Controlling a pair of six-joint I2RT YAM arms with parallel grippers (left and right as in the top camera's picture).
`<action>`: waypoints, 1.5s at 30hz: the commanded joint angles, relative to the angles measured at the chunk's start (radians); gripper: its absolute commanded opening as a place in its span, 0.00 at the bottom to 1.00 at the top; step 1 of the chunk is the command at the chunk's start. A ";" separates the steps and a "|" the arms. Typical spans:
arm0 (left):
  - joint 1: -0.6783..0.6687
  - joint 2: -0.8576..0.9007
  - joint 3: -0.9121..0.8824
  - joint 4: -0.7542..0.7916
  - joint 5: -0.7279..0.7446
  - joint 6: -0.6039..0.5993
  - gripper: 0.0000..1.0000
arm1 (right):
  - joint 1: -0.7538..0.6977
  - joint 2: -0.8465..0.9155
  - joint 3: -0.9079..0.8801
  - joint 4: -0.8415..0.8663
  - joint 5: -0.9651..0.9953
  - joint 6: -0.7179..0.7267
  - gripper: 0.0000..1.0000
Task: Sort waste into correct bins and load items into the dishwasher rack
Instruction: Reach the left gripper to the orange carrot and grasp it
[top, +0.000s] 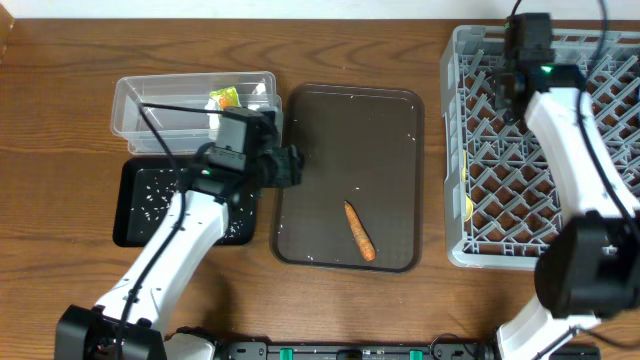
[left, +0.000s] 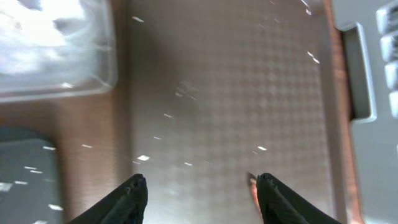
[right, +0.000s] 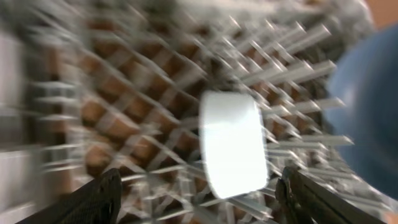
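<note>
Tool status, left arm: we find the left tool (left: 201, 182) partly open and holding nothing. It hovers over the left part of the brown serving tray (top: 390, 120), just beside the clear tub (top: 130, 110). The tub holds a wrapper (top: 224, 98) and a white tissue (top: 262, 93). The black tray (top: 135, 225) sits next to the tub on the counter (top: 60, 80) and carries loose rice grains (top: 155, 195). The carrot piece (top: 359, 231) lies on the serving tray, apart from the tool. The right tool (right: 202, 177) is spread wide above the dishwasher rack (top: 470, 150). Below it we see a blurred white item (right: 233, 146) and a blue item (right: 370, 106); neither is gripped.
</note>
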 joint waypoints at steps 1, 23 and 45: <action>-0.071 0.021 0.009 -0.004 -0.024 -0.180 0.65 | 0.006 -0.030 0.002 -0.004 -0.263 0.014 0.80; -0.444 0.237 0.009 -0.002 -0.193 -0.689 0.80 | 0.022 -0.028 0.001 -0.048 -0.374 0.015 0.75; -0.489 0.366 0.009 0.063 -0.175 -0.749 0.55 | 0.023 -0.028 0.001 -0.058 -0.374 0.015 0.74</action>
